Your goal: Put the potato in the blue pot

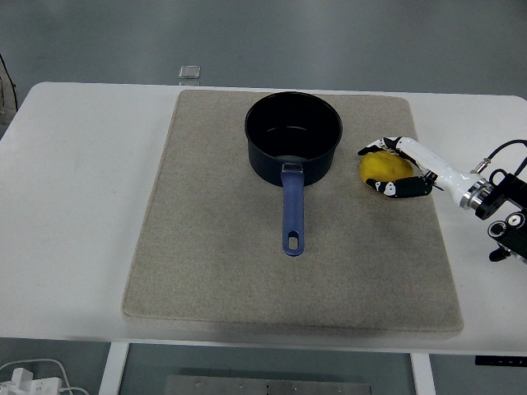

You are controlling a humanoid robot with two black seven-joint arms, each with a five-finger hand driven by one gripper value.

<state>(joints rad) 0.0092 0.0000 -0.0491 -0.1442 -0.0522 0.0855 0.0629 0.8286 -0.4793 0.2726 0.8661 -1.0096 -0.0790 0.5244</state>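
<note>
Head view: the potato (384,168) is a smooth, bright yellow lump, rounded and slightly egg-shaped, with no marks that can be made out at this size. Its long axis runs roughly left to right, tilted a little so the left end sits nearer than the right end; which end is blunter cannot be told, since the right part is covered. It lies on the mat (214,247), just right of the pot (293,136) and apart from it, level with the pot's near wall. The right hand (395,168) reaches in from the right edge and is curled around the potato, one white-and-black finger arching over its far side and the others wrapping its near side, fingertips pointing left toward the pot. The potato appears to be still down on the mat inside that grip, though whether it is lifted at all cannot be told. The pot is dark blue, upright and empty, with its blue handle (291,212) pointing toward the near edge. The mat is beige and covers the middle of the white counter (74,206). A small square object (190,72) sits at the counter's far edge.
</note>
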